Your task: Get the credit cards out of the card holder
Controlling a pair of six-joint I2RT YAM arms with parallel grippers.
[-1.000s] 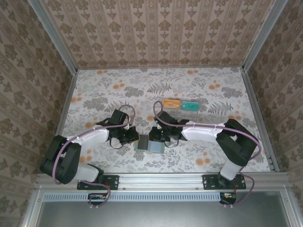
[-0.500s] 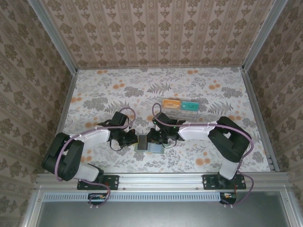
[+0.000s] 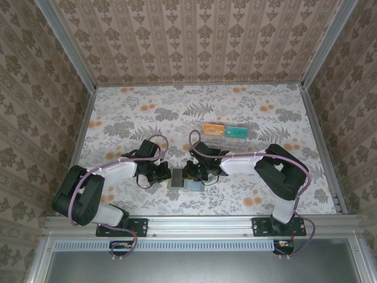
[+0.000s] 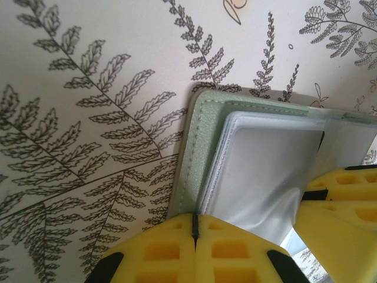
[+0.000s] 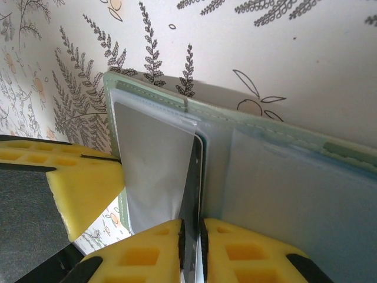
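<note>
Two grippers work the card holder (image 3: pixel 191 184) from opposite sides, near the front of the surface (image 3: pixel 147 112). The left gripper (image 4: pixel 194 236) is clenched on its green cover edge, apparently to pin it. The right gripper (image 5: pixel 189 236) is closing on a thin dark edge between the clear sleeves, probably to draw it out. The orange credit card (image 3: pixel 212 128) and teal credit card (image 3: pixel 237 132) lie in the clear tray (image 3: pixel 225 141), side by side. Compared with a second ago, both grippers sit a little lower.
</note>
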